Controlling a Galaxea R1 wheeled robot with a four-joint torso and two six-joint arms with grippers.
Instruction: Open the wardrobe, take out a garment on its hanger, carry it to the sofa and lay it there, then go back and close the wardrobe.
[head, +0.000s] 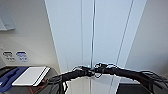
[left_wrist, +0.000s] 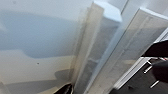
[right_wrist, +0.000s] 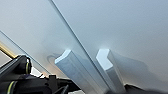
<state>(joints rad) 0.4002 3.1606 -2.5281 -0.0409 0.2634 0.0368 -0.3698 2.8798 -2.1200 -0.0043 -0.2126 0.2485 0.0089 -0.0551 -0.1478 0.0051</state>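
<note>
The wardrobe (head: 95, 37) stands shut, both grippers at its centre seam by the handles (right_wrist: 72, 67). Their finger spread cannot be told. Each should hook one handle squarely and pull evenly outward.

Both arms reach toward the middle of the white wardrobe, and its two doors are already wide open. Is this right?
Not quite. In the head view the wardrobe doors are shut, meeting at the centre seam. Both arms do reach toward its middle, where the two handles sit.
</note>
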